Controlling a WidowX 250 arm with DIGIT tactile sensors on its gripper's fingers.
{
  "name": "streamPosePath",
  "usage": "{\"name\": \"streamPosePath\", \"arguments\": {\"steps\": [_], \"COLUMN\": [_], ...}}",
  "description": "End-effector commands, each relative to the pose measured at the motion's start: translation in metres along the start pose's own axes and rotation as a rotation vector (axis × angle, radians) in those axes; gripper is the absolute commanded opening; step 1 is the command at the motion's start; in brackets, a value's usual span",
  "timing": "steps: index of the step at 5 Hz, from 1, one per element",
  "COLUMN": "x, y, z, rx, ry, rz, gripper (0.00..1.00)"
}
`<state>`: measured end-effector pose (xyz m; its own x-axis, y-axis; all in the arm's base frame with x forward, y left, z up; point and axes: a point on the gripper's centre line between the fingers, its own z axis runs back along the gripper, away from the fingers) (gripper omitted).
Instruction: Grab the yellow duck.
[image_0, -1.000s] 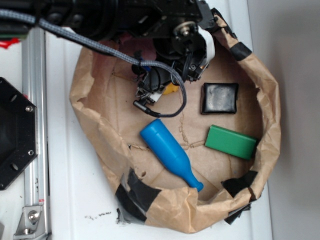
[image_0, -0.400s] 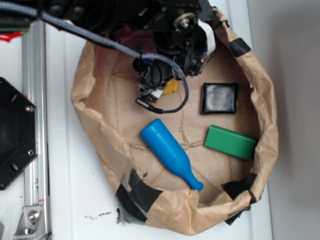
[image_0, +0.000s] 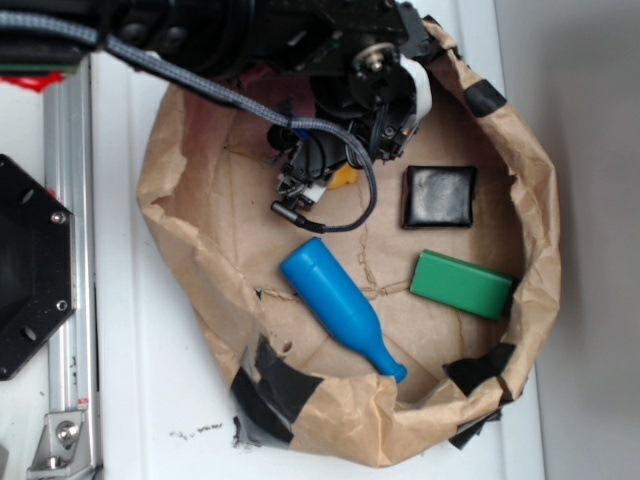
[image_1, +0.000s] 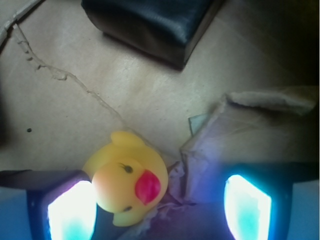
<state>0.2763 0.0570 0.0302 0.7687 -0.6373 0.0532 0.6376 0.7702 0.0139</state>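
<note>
Pincer (image_1: 160, 205) wide, low over yellow duck (image_1: 127, 177); duck against left pad, near paper tray (image_0: 200, 300) back edge. Not gripped; closing, lifting left.

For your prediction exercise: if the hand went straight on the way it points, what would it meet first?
Probably the duck, lying beside one finger of the open hand; depth is unclear, so it might reach the paper instead.

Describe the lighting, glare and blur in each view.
Wrist: soft focus overall; the finger pads glow blown-out white-cyan with purple fringing, the duck is brightly lit, corners fall dark. Exterior: even light, fairly sharp, but the arm is a dark mass shading the duck.
</note>
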Motion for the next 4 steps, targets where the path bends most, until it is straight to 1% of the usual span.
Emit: {"name": "streamPosePath", "arguments": {"steps": [1,2,3,4], "x": [0.027,0.028,0.027,0.026], "y": [-0.002,-0.006,-0.013,-0.018], "z": [-0.005,-0.026,-0.027,-0.032], "rx": [0.03,0.026,0.034,0.026], "ry": [-0.054,0.007,0.021,0.046], "rz": [-0.025,-0.048,-0.066,-0.079], "gripper": [1.0,1.0,1.0,1.0]}}
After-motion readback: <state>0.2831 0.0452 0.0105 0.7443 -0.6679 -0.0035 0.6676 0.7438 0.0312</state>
